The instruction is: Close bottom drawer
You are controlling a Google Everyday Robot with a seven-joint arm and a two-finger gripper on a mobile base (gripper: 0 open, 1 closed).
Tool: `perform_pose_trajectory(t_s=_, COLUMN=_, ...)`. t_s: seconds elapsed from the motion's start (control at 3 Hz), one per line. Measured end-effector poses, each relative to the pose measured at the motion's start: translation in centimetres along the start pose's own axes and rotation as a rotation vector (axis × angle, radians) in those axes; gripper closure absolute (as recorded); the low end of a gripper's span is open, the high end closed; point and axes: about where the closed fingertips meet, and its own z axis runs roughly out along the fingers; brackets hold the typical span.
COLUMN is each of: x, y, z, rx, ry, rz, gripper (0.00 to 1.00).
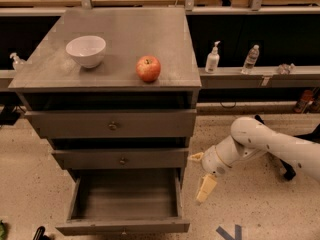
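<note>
The bottom drawer (125, 200) stands pulled out at the foot of the cabinet (131, 34), empty. It looks rigid and likely slides lightly, so a flat push on its front panel should suit. The gripper (201, 173), fingers spread and holding nothing, hovers just beside the drawer's right wall.

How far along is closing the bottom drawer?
Nothing looks done: the bottom drawer stands pulled out and empty. In hand: the gripper, open, hangs low beside the drawer's right side, apart from it. Left: reach the front panel and push it shut.
</note>
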Motion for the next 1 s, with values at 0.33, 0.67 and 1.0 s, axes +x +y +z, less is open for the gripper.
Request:
perform_pose_trajectory(t_s=0.33, x=4.4, y=0.5, z=9.3, rx=-0.05, ry=-0.067, rz=-0.007, gripper=0.0)
perform_pose_trajectory(t_s=0.67, x=5.3, y=-0.7, z=15.6, rx=0.003, ry=-0.104, rz=-0.02, gripper=0.0)
perform_pose_trajectory(t_s=1.0, x=5.6, y=-1.4, z=16.1, rx=0.031, ry=-0.108, rz=-0.009, gripper=0.0)
